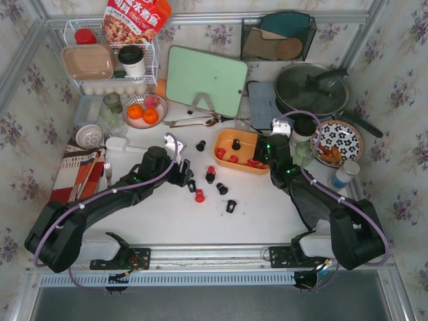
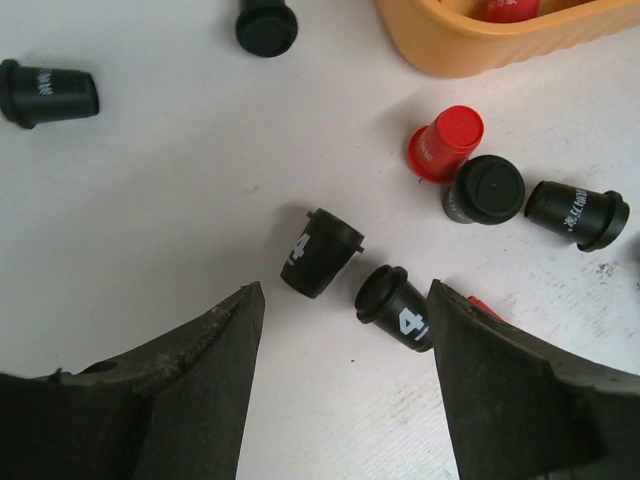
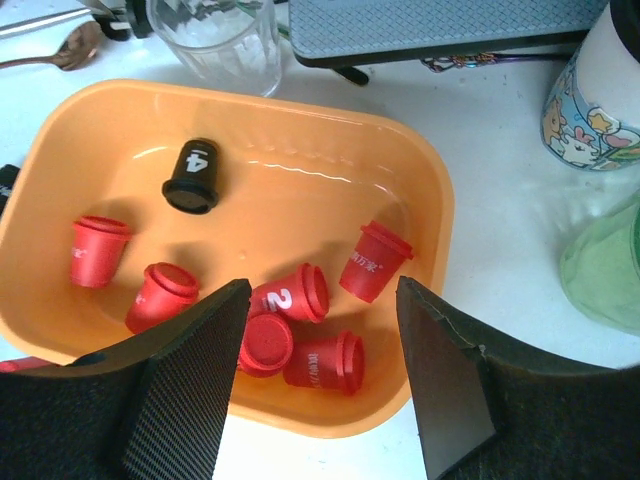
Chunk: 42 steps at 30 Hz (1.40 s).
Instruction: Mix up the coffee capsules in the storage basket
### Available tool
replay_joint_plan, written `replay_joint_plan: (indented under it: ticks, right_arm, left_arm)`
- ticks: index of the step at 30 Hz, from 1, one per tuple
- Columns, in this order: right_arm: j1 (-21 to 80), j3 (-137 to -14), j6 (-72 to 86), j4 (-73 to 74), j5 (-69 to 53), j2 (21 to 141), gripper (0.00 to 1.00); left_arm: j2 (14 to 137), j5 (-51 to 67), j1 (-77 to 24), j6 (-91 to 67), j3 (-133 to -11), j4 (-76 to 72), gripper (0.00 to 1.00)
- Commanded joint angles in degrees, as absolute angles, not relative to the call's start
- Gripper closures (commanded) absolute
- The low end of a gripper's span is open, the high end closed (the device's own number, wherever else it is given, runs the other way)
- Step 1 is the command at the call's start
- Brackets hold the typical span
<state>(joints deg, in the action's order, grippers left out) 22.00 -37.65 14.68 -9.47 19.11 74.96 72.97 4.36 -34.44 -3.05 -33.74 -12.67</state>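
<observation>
Left wrist view: the left gripper is held with fingers apart, clamped on nothing, over two small black tapered plastic capsules lying on the white tabletop. These are judged light, stiff and apt to roll, and best pinched across the body below the rim. In the right wrist view, the right gripper is likewise spread and empty above the shallow orange plastic basket, where six red capsules and one black capsule are seen.

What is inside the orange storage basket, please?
One black capsule and six red capsules lie in the storage basket; the right hand covers part of its near side.
</observation>
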Motion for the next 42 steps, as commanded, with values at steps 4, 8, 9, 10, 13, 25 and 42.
replay_joint_plan:
  ticks: [4,8,9,10,13,25,42]
  right_arm:
    - [22.1,-36.1,14.5,-13.0,17.2,72.0,0.32]
    - [22.1,-34.9,14.9,-13.7,17.1,71.0,0.32]
    - [22.0,-34.6,15.0,-14.1,17.0,70.9,0.32]
    - [22.0,-34.6,15.0,-14.2,16.9,70.8,0.32]
    - [22.0,-34.5,15.1,-14.3,16.6,70.7,0.32]
    - [22.0,-34.5,15.4,-14.5,15.5,71.3,0.32]
    - [22.1,-34.5,15.6,-14.8,14.9,72.5,0.32]
  left_arm:
    - [79.8,16.5,-30.8,-2.0,-41.1,-3.5,0.37]
    - [83.5,21.4,-28.3,-3.6,-43.6,-1.5,0.39]
    - [84.3,22.0,-28.0,-3.8,-44.5,-0.7,0.39]
    - [85.2,22.0,-27.8,-3.9,-45.3,0.7,0.39]
    - [87.1,22.6,-27.7,-3.9,-47.2,2.1,0.4]
    - [93.0,17.4,-27.4,-4.0,-53.6,7.7,0.51]
    - [97.8,18.6,-27.4,-3.3,-57.1,11.0,0.59]
